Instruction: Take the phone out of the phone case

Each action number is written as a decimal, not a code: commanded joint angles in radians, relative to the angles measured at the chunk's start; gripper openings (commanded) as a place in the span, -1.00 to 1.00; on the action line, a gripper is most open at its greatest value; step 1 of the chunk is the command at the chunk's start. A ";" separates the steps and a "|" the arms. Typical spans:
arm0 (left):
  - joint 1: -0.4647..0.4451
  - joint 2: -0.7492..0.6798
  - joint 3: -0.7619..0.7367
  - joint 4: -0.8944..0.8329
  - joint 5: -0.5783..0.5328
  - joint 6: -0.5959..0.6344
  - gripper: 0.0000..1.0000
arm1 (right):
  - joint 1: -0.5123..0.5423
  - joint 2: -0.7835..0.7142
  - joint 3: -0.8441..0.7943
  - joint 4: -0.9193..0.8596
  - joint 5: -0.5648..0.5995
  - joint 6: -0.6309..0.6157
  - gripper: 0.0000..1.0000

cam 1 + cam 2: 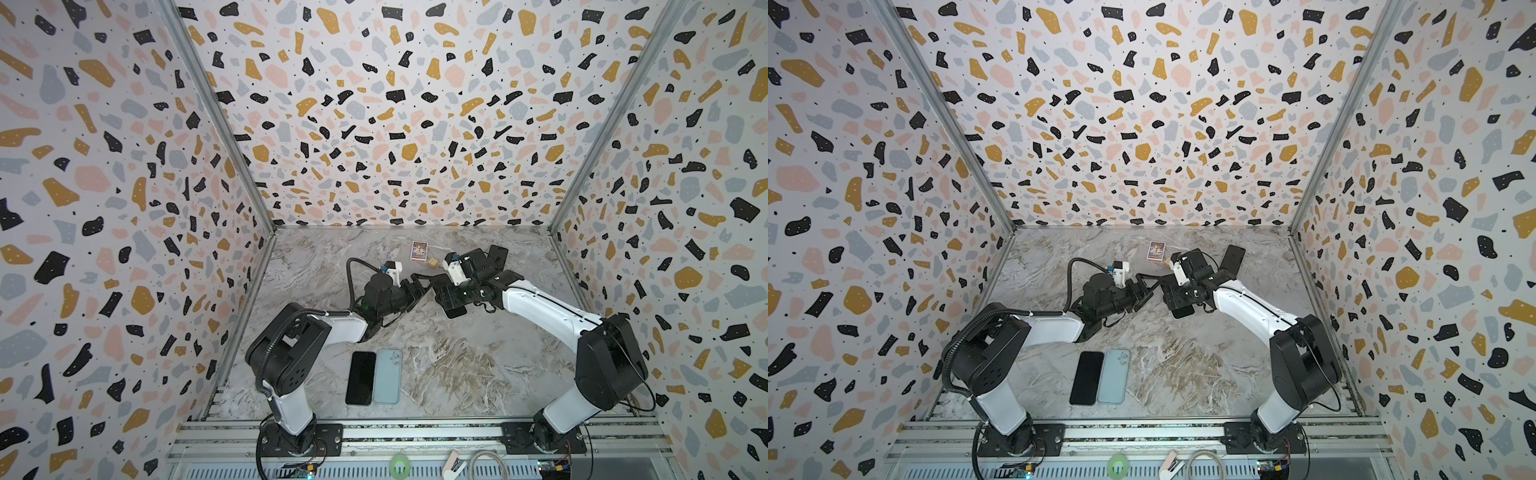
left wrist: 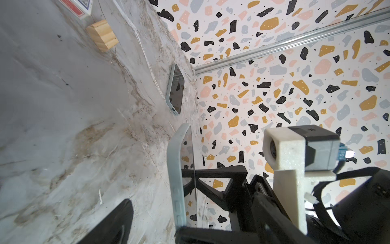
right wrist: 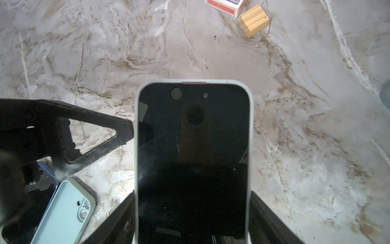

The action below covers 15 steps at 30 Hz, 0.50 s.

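Note:
My right gripper (image 3: pixel 193 211) is shut across the width of a pale blue-grey phone case (image 3: pixel 250 135). The phone (image 3: pixel 193 135) sits inside the case, dark screen facing the right wrist camera, held above the marble table. My left gripper (image 2: pixel 147 224) is open and straddles one long edge of the case (image 2: pixel 177 179). One of its fingers (image 3: pixel 118 131) stands off the screen; the other stands off the back with a gap. In both top views the two grippers meet at mid-table (image 1: pixel 417 286).
A black phone (image 1: pixel 360 378) and a pale blue case lying back up (image 1: pixel 387 376) rest side by side near the front edge. Another cased phone (image 1: pixel 497 255) lies at the back right. A card box (image 1: pixel 419 251) and a wooden block (image 1: pixel 433 262) sit at the back.

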 commanded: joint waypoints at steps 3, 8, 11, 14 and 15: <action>0.004 0.021 0.026 0.073 0.016 -0.011 0.78 | 0.025 -0.036 0.034 -0.005 -0.021 -0.003 -0.49; 0.005 0.031 0.029 0.083 0.014 -0.009 0.65 | 0.048 -0.030 0.041 -0.019 -0.025 -0.007 -0.49; 0.005 0.037 0.024 0.097 0.012 -0.014 0.55 | 0.053 -0.029 0.042 -0.025 -0.030 -0.009 -0.49; 0.005 0.044 0.024 0.108 0.013 -0.022 0.47 | 0.059 -0.032 0.041 -0.029 -0.030 -0.011 -0.49; 0.005 0.046 0.023 0.111 0.013 -0.023 0.45 | 0.061 -0.032 0.040 -0.030 -0.029 -0.012 -0.49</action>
